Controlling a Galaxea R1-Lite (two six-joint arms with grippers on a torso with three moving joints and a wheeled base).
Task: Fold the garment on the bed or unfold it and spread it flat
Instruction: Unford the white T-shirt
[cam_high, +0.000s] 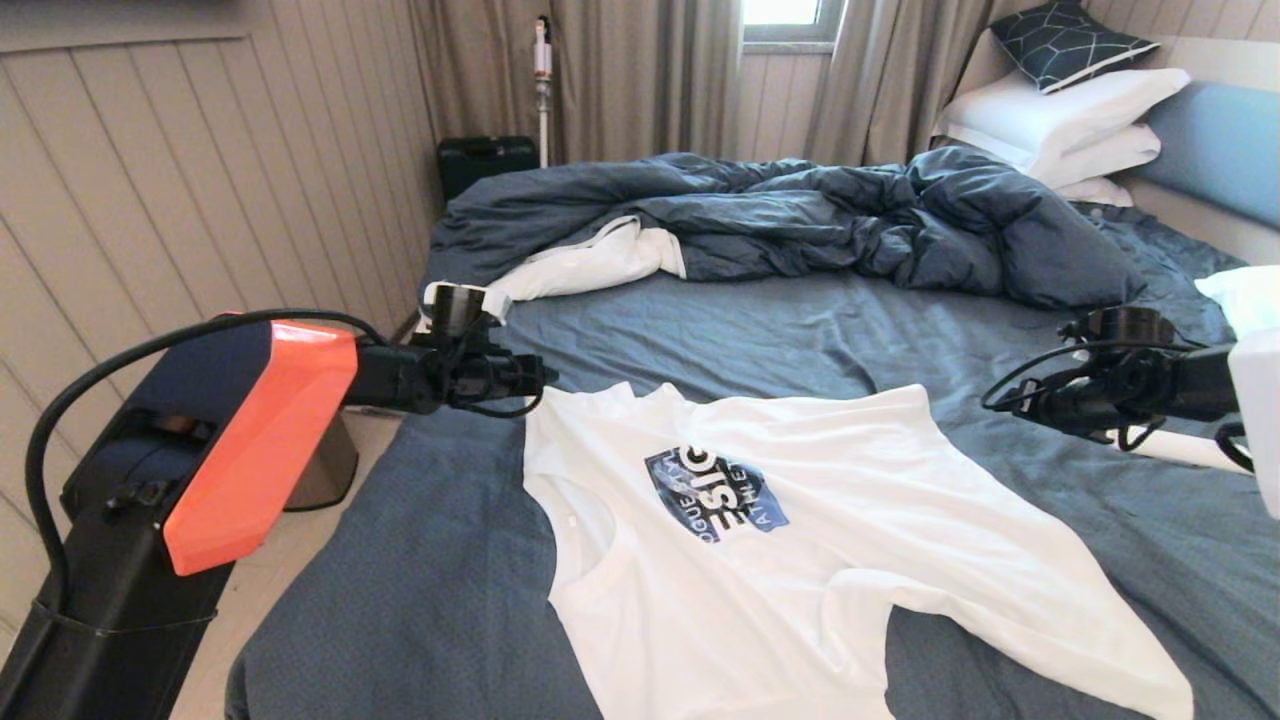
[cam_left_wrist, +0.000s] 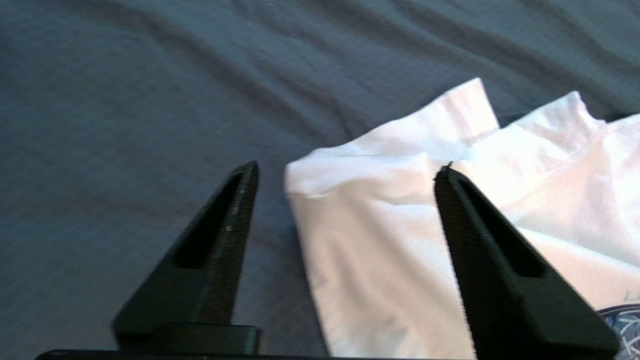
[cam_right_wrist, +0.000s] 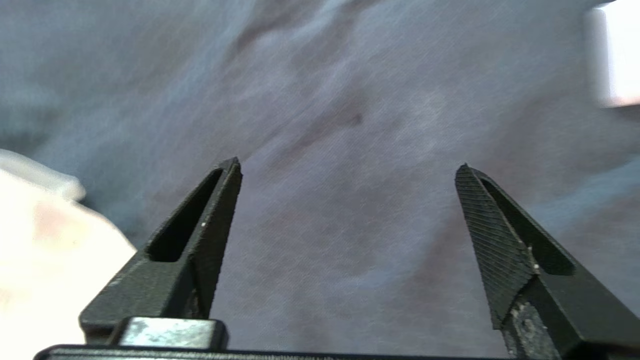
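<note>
White T-shirt (cam_high: 760, 540) lay spread on the near part of the bed (cam_high: 450, 580), printed side up, a dark blue logo (cam_high: 715, 480) at its chest; neckline toward the left, one sleeve trailing to the near edge, hem end toward the right. Fabric mostly flat, with some soft folds near the armhole. Left gripper (cam_high: 535, 385) hovered just beside the shirt's far-left corner, jaws spread apart and nothing between them; in the left wrist view that gripper (cam_left_wrist: 345, 170) stood over a folded white edge of the shirt (cam_left_wrist: 400, 225), one finger over the sheet, the other over the cloth, contact not discernible. Right gripper (cam_high: 1000, 405) hung near the shirt's far-right edge, also released and empty; in the right wrist view its fingers (cam_right_wrist: 350, 167) framed bare blue-grey sheet, with the white cloth (cam_right_wrist: 45, 250) off to one side. Farther back, a rumpled dark duvet (cam_high: 800, 215) stretched across the bed with a white piece (cam_high: 590, 265) showing beneath it at left. White pillows (cam_high: 1070, 125) and a patterned cushion (cam_high: 1065, 40) were stacked far right against the light blue headboard (cam_high: 1215, 145).
</note>
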